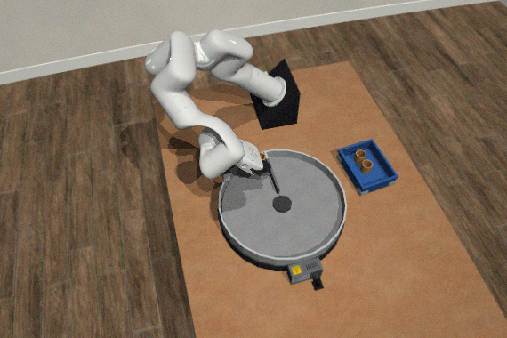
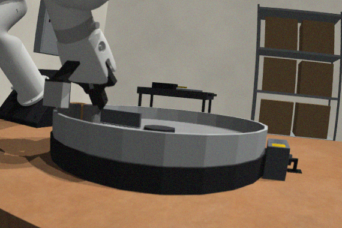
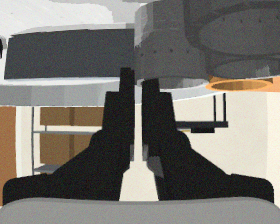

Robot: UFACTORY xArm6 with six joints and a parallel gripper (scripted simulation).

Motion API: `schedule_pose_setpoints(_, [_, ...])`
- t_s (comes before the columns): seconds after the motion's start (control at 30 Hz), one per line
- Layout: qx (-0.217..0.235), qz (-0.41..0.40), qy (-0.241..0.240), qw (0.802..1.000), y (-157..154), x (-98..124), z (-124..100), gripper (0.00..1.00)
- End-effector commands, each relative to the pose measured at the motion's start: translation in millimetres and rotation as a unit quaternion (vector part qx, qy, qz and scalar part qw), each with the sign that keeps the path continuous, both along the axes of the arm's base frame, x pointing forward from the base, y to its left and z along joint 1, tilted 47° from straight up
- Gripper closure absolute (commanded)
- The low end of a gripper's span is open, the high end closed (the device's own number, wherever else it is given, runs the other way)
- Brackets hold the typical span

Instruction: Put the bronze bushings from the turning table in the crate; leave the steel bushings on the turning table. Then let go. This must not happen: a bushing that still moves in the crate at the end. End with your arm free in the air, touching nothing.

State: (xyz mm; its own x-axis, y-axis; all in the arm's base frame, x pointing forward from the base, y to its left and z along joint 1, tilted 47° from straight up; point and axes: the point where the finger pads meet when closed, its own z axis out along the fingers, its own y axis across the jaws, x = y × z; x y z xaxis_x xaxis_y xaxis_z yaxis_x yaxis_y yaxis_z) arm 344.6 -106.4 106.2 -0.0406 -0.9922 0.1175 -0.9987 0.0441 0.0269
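Observation:
My gripper (image 1: 267,168) (image 2: 101,108) (image 3: 138,88) points down inside the rim of the turning table (image 1: 307,229) (image 2: 144,151). It is shut on the wall of a grey steel bushing (image 2: 96,117) (image 3: 173,57); one fingertip seems to be inside the bore, the other outside. A bronze bushing (image 1: 263,156) (image 2: 78,103) (image 3: 215,85) stands close beside it, partly hidden. More dark grey round surfaces (image 3: 241,25) fill the wrist view's upper right; I cannot tell how many bushings they are. Two bronze bushings (image 1: 360,156) (image 1: 366,166) stand in the blue crate (image 1: 350,173).
A dark straight fence (image 1: 275,181) (image 2: 121,118) (image 3: 66,55) stands on the turning table beside the gripper. A dark hub (image 1: 282,204) (image 2: 159,128) is at its centre. A grey drive box (image 1: 304,270) (image 2: 276,160) sits at its outer edge.

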Motion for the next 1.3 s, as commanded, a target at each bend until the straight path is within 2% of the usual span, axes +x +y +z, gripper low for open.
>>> schedule_pose_setpoints(0.0, [0.000, 0.000, 0.000, 1.000, 0, 0, 1, 1.00])
schedule_pose_setpoints(0.43, [0.000, 0.000, 0.000, 1.000, 3, 0, 3, 1.00])
schedule_pose_setpoints(0.9, [0.000, 0.000, 0.000, 1.000, 44, 3, 41, 1.00])
schedule_pose_setpoints(1.27, [0.000, 0.000, 0.000, 1.000, 50, 3, 47, 1.00])
